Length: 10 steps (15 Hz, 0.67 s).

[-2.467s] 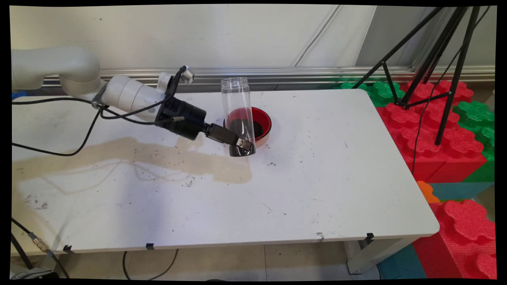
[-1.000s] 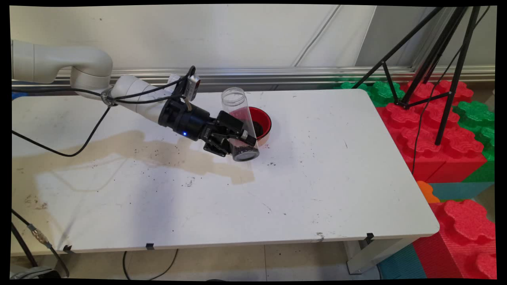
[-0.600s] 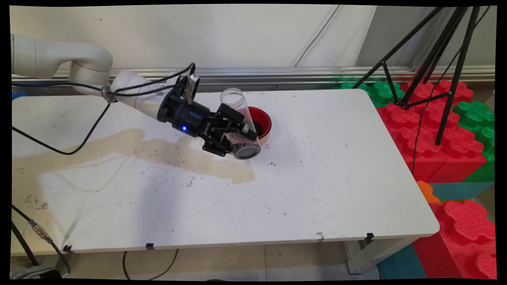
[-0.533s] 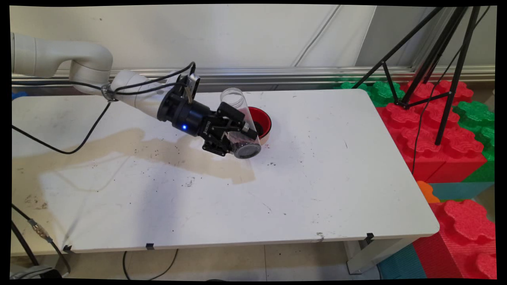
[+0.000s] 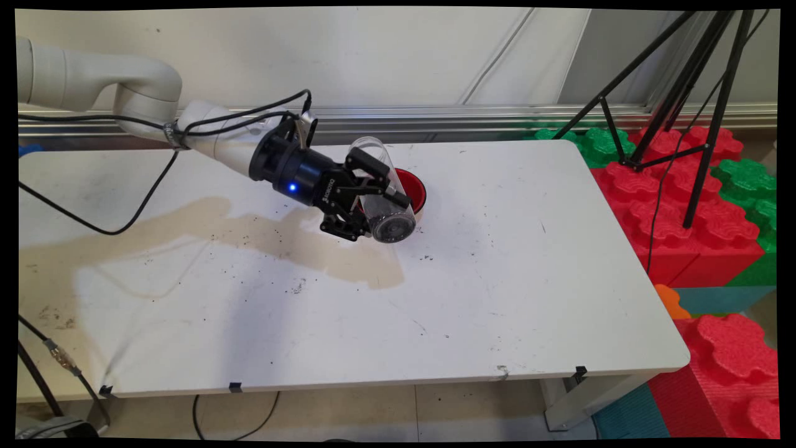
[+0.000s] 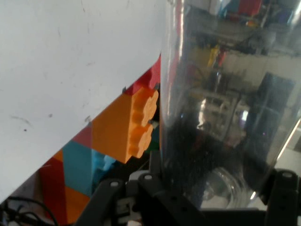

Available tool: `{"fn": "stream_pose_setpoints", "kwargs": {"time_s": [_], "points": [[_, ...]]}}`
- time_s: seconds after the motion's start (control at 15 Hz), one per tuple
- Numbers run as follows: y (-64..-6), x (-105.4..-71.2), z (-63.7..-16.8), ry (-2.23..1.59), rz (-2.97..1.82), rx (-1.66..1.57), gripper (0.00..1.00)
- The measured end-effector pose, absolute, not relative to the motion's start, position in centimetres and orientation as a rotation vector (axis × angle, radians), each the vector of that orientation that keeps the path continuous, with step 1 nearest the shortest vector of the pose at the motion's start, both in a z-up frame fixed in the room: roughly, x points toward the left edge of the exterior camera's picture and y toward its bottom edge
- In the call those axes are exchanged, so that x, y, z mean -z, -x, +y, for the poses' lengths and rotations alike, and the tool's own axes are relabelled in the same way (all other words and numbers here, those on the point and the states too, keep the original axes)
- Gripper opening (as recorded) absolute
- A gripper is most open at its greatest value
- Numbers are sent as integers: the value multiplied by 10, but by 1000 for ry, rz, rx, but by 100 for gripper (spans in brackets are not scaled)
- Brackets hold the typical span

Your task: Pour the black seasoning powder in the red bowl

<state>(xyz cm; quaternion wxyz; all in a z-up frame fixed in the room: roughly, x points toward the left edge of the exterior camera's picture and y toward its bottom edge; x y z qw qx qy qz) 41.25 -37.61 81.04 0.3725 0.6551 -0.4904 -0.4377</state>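
A clear plastic jar (image 5: 380, 193) is held tilted above the table, its dark-dusted base (image 5: 394, 229) turned toward 5 o'clock and its open mouth toward 11 o'clock. Dark granules are seen inside near the base (image 6: 197, 155). A red bowl (image 5: 415, 190) holding dark material lies just behind it, at 2 o'clock.

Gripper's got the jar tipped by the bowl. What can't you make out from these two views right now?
- Red bowl: the tilted clear jar and gripper cover its near side in the main view; the hand view misses it.
- Jar mouth: not visible in the hand view; whether it is over the bowl is unclear.
- Dark grains: amount unreadable through reflections.
- Fingers' contact on the jar: hidden in the hand view.
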Motion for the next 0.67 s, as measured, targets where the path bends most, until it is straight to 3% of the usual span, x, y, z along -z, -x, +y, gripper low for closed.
{"fn": "stream_pose_setpoints", "kwargs": {"time_s": [0.67], "points": [[-400,-825,-394,-1743,-1163,1247,0]]}}
